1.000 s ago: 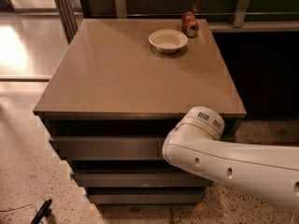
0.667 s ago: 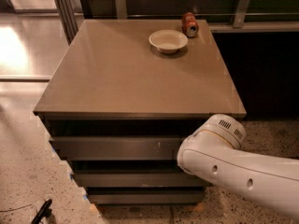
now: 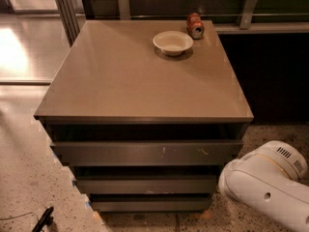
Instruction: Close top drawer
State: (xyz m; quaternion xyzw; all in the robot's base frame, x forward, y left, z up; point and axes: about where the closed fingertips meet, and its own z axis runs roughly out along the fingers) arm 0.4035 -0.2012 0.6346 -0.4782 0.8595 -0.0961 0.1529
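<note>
Change, arm: the white arm (image 3: 266, 186) has drawn back to the right and nearer since 0.7 s ago; it now sits at the near right corner, off the drawer fronts.
Change, drawer: the top drawer (image 3: 145, 152) has not shifted; its right end, covered by the arm before, now shows in full.
Gripper: out of view; only the arm's rounded segment shows, so I cannot tell how the jaws stand.
Top drawer: just under the cabinet top (image 3: 135, 81), front standing a little proud with a dark gap above; pale scratches centre-right.
Drawer to arm: arm lies right of and below the drawer's right end, apart.
On top: bowl (image 3: 173, 42) and tipped can (image 3: 195, 25), far right.
</note>
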